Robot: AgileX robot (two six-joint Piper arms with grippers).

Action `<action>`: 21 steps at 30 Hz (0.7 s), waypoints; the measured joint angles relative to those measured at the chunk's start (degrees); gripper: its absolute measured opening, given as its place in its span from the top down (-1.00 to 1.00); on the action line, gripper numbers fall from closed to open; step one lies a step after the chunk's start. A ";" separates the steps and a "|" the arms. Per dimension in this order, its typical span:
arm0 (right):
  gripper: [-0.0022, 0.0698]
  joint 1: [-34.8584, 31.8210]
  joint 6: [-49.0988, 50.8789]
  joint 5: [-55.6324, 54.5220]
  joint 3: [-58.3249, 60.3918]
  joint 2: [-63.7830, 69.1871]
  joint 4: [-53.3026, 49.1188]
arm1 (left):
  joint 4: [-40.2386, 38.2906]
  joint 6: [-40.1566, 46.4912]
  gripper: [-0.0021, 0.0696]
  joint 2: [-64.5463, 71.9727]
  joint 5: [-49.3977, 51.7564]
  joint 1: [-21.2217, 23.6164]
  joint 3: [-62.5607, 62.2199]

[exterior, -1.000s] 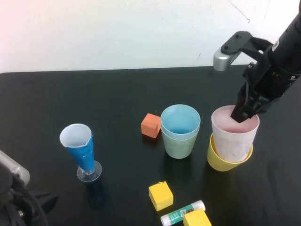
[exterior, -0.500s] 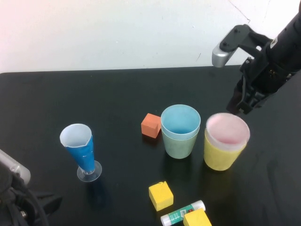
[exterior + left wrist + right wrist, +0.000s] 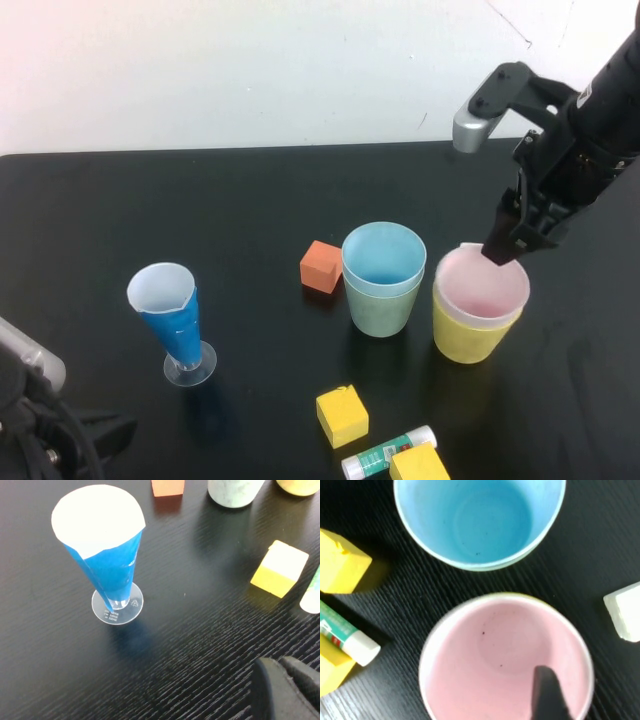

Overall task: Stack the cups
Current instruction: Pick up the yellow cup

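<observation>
High view: my right gripper (image 3: 510, 243) hangs over the far rim of the pale pink cup (image 3: 481, 287), fingers parted, gripping nothing. In the right wrist view one dark fingertip (image 3: 547, 692) shows inside the pink cup's mouth; I cannot tell whether it touches the wall. The pink cup sits nested in the yellow cup (image 3: 470, 335), upright, toward the right of the black table (image 3: 150, 200). Just beside it, to the left, the light blue cup (image 3: 383, 257) sits nested in the sage green cup (image 3: 380, 312). My left gripper (image 3: 290, 690) is shut and holds nothing, low at the near left edge, near the blue-and-white cone glass (image 3: 172, 322).
</observation>
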 joint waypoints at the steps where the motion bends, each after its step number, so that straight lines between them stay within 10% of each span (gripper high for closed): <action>1: -0.12 0.00 0.00 0.00 0.00 0.00 0.00 | 0.00 0.00 0.94 0.00 0.00 0.00 0.00; 10: -0.14 0.00 0.00 0.27 0.00 6.90 1.95 | -0.04 -0.15 0.94 0.00 0.00 0.00 0.00; 16: 0.66 0.00 -2.18 1.72 -0.30 10.19 2.58 | -0.04 -0.15 0.94 0.00 0.78 0.00 0.00; 21: 0.76 -0.61 -0.93 2.14 -5.29 7.40 -2.19 | -0.18 -0.15 0.94 0.00 1.13 0.00 0.00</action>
